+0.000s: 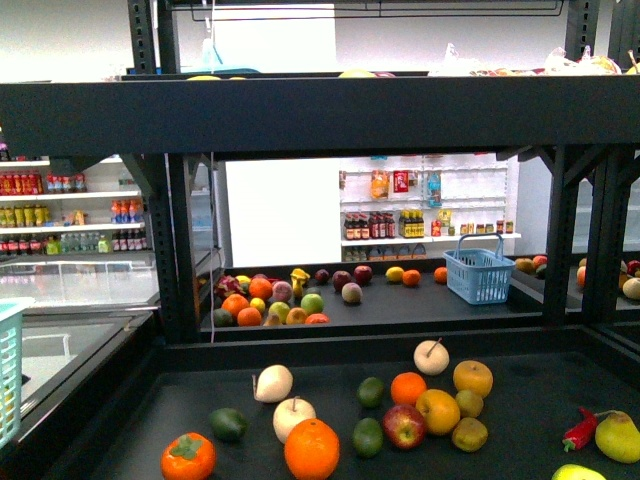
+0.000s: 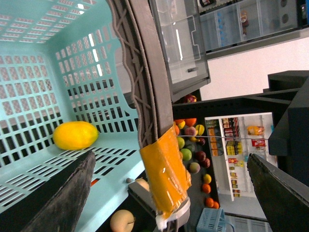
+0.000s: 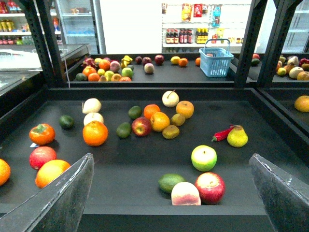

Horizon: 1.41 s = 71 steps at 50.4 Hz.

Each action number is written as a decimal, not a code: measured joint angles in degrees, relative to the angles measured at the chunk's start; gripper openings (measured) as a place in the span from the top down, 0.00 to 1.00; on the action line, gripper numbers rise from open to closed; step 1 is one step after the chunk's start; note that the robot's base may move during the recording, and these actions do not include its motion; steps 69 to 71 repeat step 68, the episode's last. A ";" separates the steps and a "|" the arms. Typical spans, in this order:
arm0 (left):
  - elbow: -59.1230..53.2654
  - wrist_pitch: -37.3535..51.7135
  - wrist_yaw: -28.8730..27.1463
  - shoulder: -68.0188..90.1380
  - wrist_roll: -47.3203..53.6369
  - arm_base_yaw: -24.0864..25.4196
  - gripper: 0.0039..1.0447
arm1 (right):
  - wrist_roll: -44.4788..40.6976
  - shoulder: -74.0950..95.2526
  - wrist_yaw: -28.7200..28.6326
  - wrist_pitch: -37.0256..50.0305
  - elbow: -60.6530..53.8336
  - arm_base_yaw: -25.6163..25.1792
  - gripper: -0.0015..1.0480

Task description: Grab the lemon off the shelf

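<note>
Starting at the far left, the pale teal basket shows in the front view only as a sliver of slatted wall at the frame's edge, beside the shelf. The left wrist view looks straight into it and finds the lemon, a smooth yellow oval lying on its side on the slatted floor near one wall, touching nothing else. It sits there, I judge, because the basket is where picked fruit is collected, so the pick looks essentially done. The left gripper hangs above the basket's mouth with its two dark fingers spread wide and nothing between them. The basket's brown handle, wrapped in orange tape, crosses the gap. Neither arm appears in the front view, so only the wrist cameras show the pincers. Moving to the middle, the front view shows the black tray scattered with fruit: a big orange, a red apple and round yellow-orange fruits that are not the target. A small blue basket stands on the tier behind. On the right, a red chilli lies just beside a yellow-green pear. The right wrist view takes in the same tray at a steeper downward angle, adding fruit in the foreground that the front camera misses. The right gripper is held clear of it, fingers apart and empty.
</note>
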 joint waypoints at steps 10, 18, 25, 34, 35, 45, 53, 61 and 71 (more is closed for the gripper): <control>-3.21 -5.55 -0.59 -6.27 6.69 0.44 0.07 | 0.00 0.00 0.02 0.00 0.00 0.00 0.07; -4.50 -6.03 -2.25 -12.98 18.25 -0.74 0.07 | 0.00 0.00 0.02 0.00 0.00 0.00 0.07; -6.67 -4.44 -3.06 -18.75 32.52 -3.39 0.07 | 0.00 0.00 0.02 0.00 0.00 0.00 0.07; -12.81 -0.55 -2.19 -25.33 46.95 -7.32 0.07 | 0.00 0.00 0.00 0.00 0.00 0.00 0.07; -13.64 -0.22 -2.10 -26.16 47.89 -7.78 0.07 | 0.00 0.00 0.00 0.00 0.00 0.00 0.07; -23.65 3.32 -1.68 -35.67 60.04 -13.88 0.07 | 0.00 0.00 0.02 0.00 0.00 0.00 0.07; -31.39 4.11 -2.40 -43.65 63.12 -18.56 0.07 | 0.00 0.00 0.02 0.00 0.00 0.00 0.07; -38.10 4.55 -3.74 -50.62 62.12 -21.40 0.07 | 0.00 0.00 0.02 0.00 0.00 0.00 0.07; -47.34 8.76 -7.15 -58.18 63.84 -25.66 0.28 | 0.00 0.00 0.02 0.00 0.00 0.00 0.07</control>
